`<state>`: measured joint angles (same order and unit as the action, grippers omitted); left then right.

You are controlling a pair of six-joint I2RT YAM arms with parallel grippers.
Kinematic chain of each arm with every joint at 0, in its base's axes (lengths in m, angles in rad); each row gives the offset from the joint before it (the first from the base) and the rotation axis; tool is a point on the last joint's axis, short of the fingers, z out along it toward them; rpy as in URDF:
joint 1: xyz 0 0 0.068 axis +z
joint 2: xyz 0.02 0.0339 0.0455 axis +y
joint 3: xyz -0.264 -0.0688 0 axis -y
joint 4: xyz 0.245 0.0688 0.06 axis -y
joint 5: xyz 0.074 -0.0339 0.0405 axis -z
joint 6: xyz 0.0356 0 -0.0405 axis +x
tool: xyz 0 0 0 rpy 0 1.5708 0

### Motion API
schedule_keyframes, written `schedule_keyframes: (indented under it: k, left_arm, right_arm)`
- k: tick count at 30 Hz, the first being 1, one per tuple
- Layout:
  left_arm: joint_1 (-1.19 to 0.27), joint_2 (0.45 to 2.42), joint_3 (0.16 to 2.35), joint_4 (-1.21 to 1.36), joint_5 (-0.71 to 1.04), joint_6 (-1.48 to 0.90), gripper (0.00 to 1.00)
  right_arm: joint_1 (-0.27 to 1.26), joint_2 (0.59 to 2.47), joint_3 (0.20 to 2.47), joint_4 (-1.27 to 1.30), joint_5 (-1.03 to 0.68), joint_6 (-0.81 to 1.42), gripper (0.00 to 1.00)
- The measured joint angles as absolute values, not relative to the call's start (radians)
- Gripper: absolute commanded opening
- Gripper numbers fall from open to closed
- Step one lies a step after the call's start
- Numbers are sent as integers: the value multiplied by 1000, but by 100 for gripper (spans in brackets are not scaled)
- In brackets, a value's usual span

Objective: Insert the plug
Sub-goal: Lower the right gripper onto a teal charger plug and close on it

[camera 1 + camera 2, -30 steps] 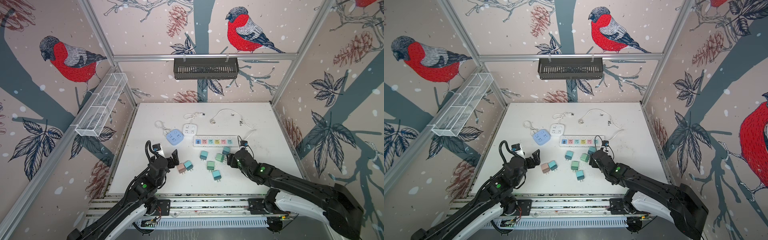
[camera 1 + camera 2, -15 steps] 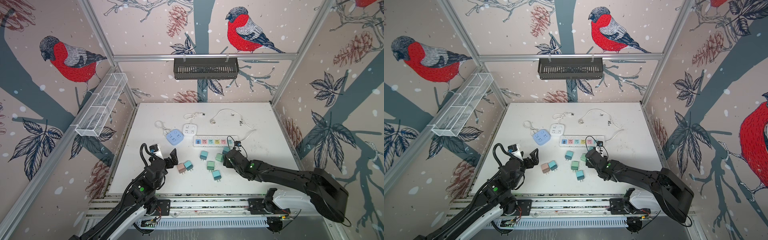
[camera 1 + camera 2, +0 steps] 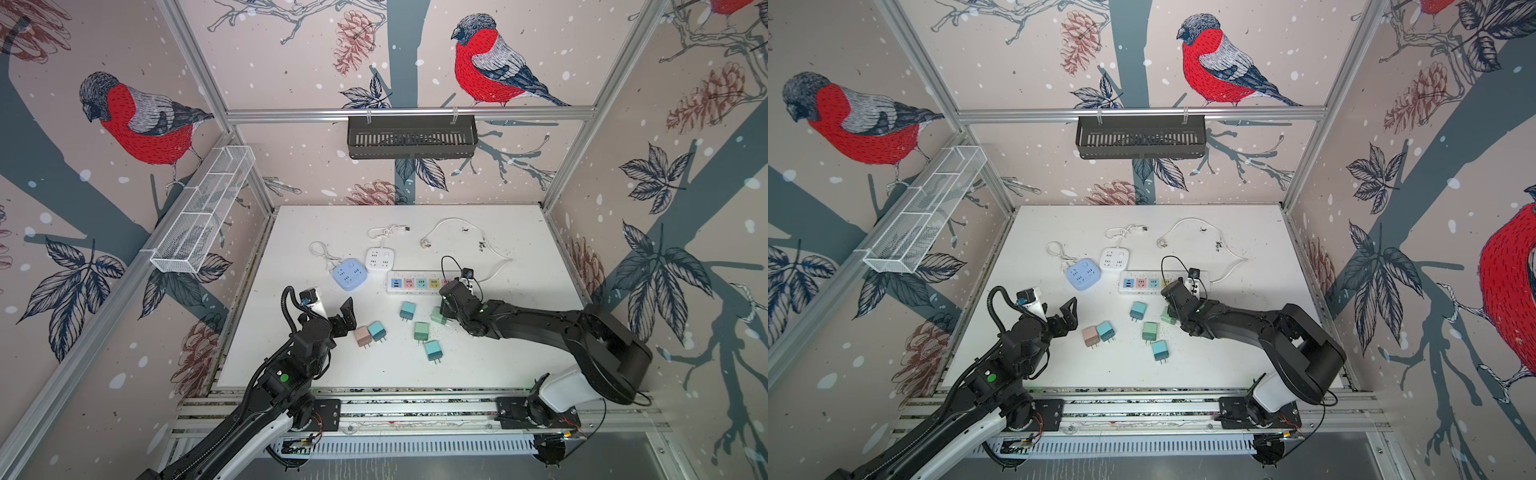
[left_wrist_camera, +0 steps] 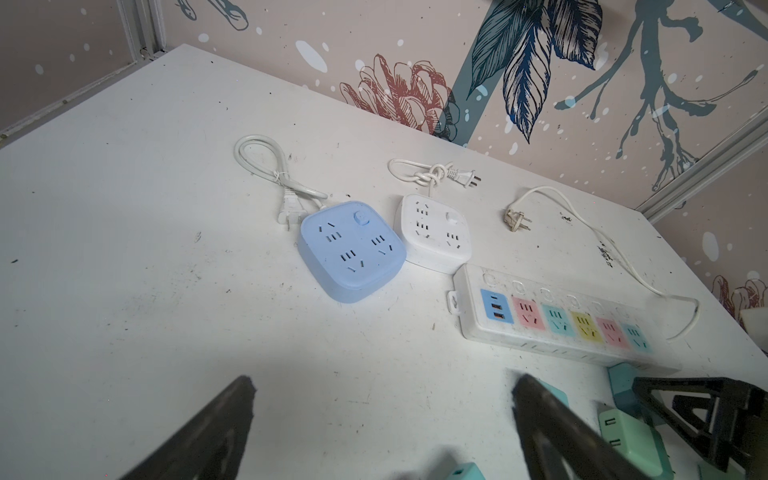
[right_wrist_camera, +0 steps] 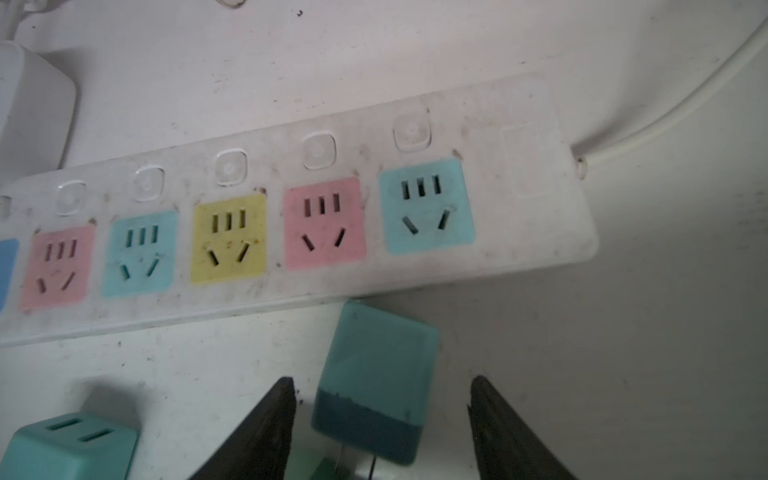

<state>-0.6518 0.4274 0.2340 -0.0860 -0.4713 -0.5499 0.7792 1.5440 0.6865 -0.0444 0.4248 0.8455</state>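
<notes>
A white power strip (image 5: 536, 174) with coloured sockets lies across the table, seen too in both top views (image 3: 415, 283) (image 3: 1142, 283). In the right wrist view a teal plug (image 5: 376, 382) lies flat just in front of the strip, prongs towards the camera. My right gripper (image 5: 380, 399) is open and straddles it, with a gap on each side. The arm hides this plug in both top views, where the right gripper (image 3: 451, 297) sits at the strip's right end. My left gripper (image 3: 332, 311) (image 4: 384, 390) is open and empty over bare table.
Several loose plugs lie in front of the strip: pink (image 3: 362, 336), teal (image 3: 377, 330), teal (image 3: 407, 310), green (image 3: 421, 331). A blue square socket block (image 3: 350, 274) and a white one (image 3: 379, 259) sit left of the strip, with white cords behind.
My right gripper has moved left along the strip's front edge and come down over the teal plug, with its jaws narrower. The left arm shifted slightly.
</notes>
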Motion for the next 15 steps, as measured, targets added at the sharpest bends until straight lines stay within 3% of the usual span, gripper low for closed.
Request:
schedule_keyframes:
  k: [15]
  left_arm:
    - [-652, 424, 234, -86, -471, -550, 97]
  right_arm:
    - [770, 1552, 641, -50, 423, 857, 59]
